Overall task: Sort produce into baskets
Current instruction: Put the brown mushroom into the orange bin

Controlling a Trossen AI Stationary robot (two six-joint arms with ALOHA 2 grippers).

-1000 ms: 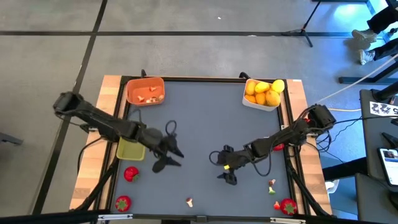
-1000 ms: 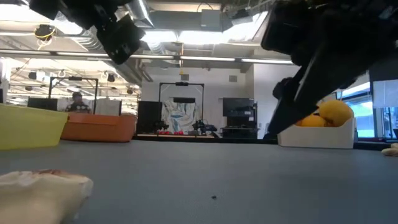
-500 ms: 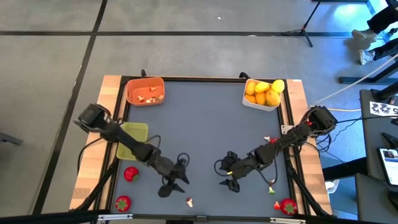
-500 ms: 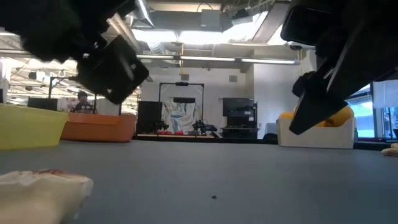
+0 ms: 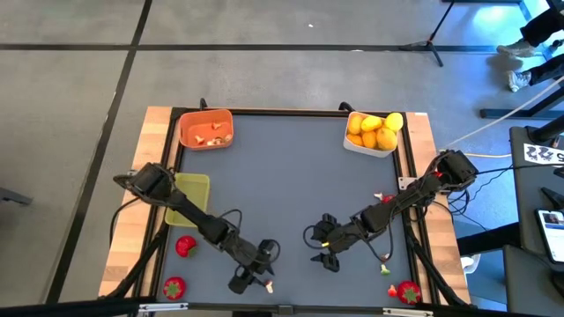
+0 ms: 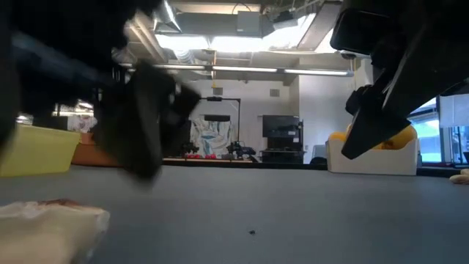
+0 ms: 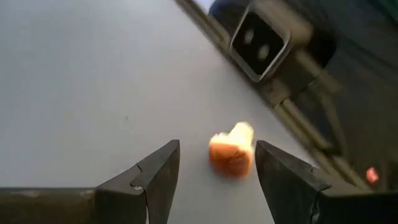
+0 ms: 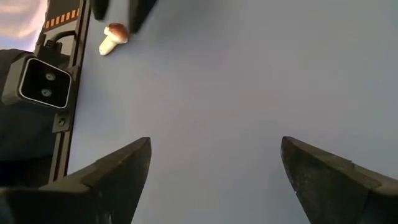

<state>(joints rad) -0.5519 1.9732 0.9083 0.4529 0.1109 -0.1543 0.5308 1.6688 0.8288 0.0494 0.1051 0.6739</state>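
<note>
The left gripper [image 5: 251,269] is low over the grey table [image 5: 291,185] near its front edge, its two fingers [image 7: 158,171] spread apart with nothing between their pads. In the left wrist view a small pale-and-red bit [image 7: 231,151] lies on the table just ahead of the fingertips, in line with the gap and a little closer to one finger, touching neither. From above, this bit [image 5: 268,285] sits just beside the gripper, on the side toward the table's front edge.

The right gripper [image 5: 324,245] waits over the middle of the table's front half, its fingers [image 8: 112,174] spread wide and empty. In its wrist view the same small mushroom-like bit shows well ahead, near the table's edge.

Behind the left arm lies the yellow-green basket [image 5: 188,199], and beside it, toward the front, two red strawberries [image 5: 185,246] rest on the table, the second strawberry [image 5: 174,287] closer to the front corner. The orange basket [image 5: 205,129] stands at the far left corner with a few pale bits inside. The white basket [image 5: 370,136] at the far right corner holds the yellow and orange citrus fruits [image 5: 374,130].

Near the right arm, two more small bits [image 5: 385,261] lie close together on the table, and another strawberry [image 5: 407,291] sits at the front right corner.
</note>
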